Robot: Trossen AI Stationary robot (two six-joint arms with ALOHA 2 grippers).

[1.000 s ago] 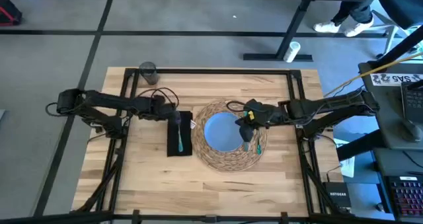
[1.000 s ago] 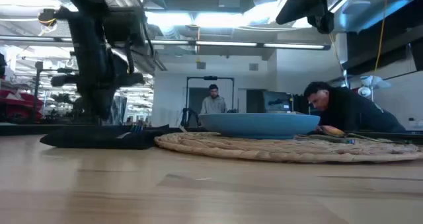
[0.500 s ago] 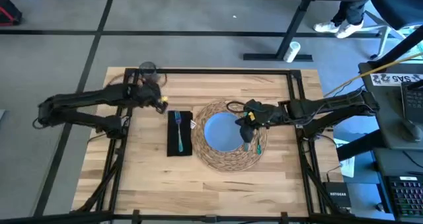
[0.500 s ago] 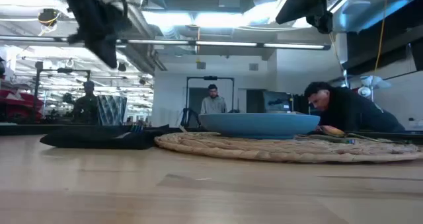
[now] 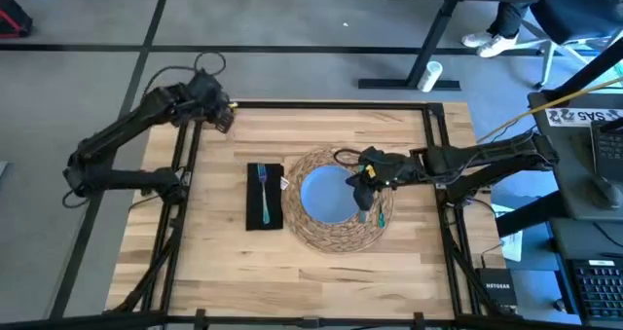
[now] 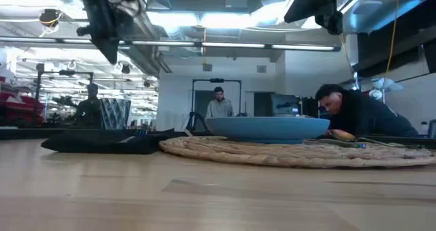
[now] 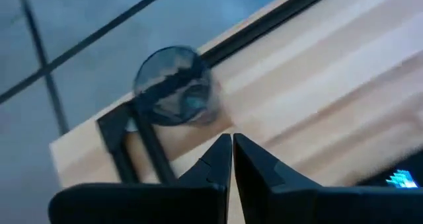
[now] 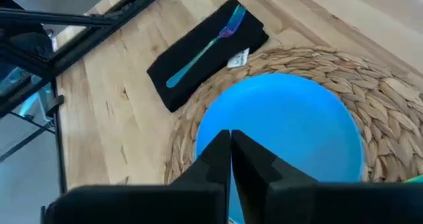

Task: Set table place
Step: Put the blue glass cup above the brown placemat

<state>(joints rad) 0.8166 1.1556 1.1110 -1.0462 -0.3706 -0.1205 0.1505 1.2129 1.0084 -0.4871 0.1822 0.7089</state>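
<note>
High view: at the far-left corner of the pale wood-plank bench [image 5: 321,272], the left tool [image 5: 224,119], fingers pressed narrow and empty, hangs above the small ribbed grey glass [image 7: 177,86], so that arm is nearer. Rightward, a teal fork [image 5: 262,195] lies near-to-far along a black rectangular napkin [image 5: 265,211], beside a woven straw placemat [image 5: 336,235] under a smooth blue plate [image 5: 327,195]. The right tool [image 5: 365,190], closed, hovers over the plate's right edge.

The table [image 5: 321,262] was pale planked wood, smooth and matt, edged with black metal framing. A coarse woven straw placemat [image 8: 370,85] held a smooth blue plate [image 8: 284,125]. A matt black cloth napkin [image 8: 198,59] carried a glossy teal fork [image 8: 201,49]. The small glass [image 7: 175,85] looked translucent grey.
</note>
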